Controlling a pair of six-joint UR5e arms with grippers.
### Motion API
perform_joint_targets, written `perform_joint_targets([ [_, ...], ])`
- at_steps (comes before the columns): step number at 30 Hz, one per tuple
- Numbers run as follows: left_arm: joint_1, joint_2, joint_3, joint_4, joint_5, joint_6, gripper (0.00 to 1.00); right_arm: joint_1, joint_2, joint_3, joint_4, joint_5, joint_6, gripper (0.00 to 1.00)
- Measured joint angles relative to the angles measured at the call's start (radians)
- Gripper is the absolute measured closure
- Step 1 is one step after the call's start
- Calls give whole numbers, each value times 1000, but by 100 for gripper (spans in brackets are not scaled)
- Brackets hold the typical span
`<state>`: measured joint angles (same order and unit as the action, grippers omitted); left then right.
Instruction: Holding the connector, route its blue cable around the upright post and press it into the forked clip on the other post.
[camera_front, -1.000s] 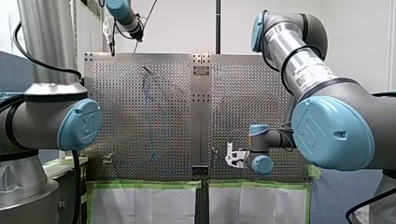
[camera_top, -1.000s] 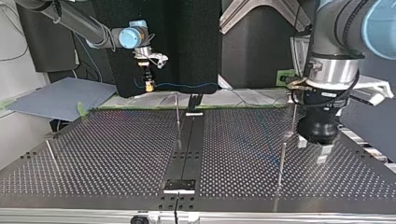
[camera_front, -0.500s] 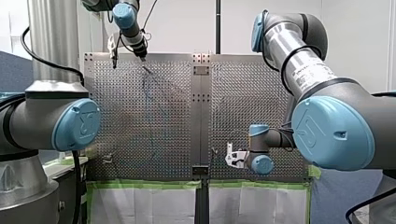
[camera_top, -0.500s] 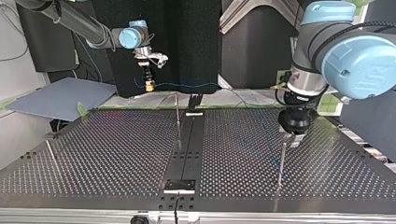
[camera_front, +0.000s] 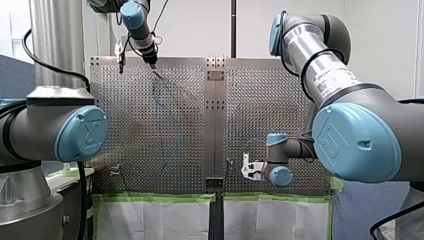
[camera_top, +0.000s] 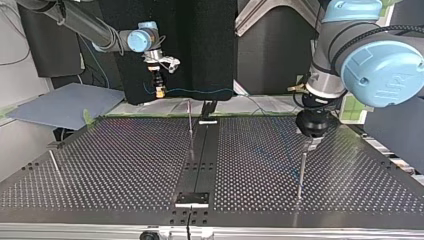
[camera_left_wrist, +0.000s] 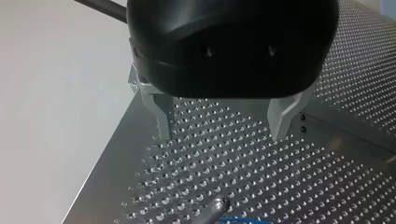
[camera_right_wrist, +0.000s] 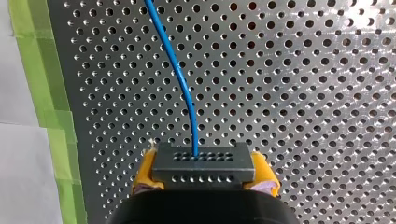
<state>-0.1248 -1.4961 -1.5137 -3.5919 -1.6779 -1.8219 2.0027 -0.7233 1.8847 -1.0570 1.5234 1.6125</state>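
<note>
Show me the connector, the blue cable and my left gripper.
connector (camera_right_wrist: 204, 163): right wrist view, middle of its dark face.
blue cable (camera_right_wrist: 180, 74): right wrist view, the curved stretch ahead of the connector.
left gripper (camera_left_wrist: 221, 135): left wrist view, midway between its open fingertips.

No wording can be read for certain. The small printed label (camera_front: 334, 80) on my right arm's silver metal tube (camera_front: 312, 47) carries dark lettering, too fine to make out.
</note>
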Motion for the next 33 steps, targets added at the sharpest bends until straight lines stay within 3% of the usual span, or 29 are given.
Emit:
perform_joint_targets([
  [7,0,0,0,-1,-20,-6,0,0,0,0,0,0,-1,100],
  [24,-6,0,0,-25,-169,-10,0,3,0,0,-1,0,-2,100],
  [33,-9,0,0,-25,-185,-10,0,3,0,0,0,0,-2,100],
])
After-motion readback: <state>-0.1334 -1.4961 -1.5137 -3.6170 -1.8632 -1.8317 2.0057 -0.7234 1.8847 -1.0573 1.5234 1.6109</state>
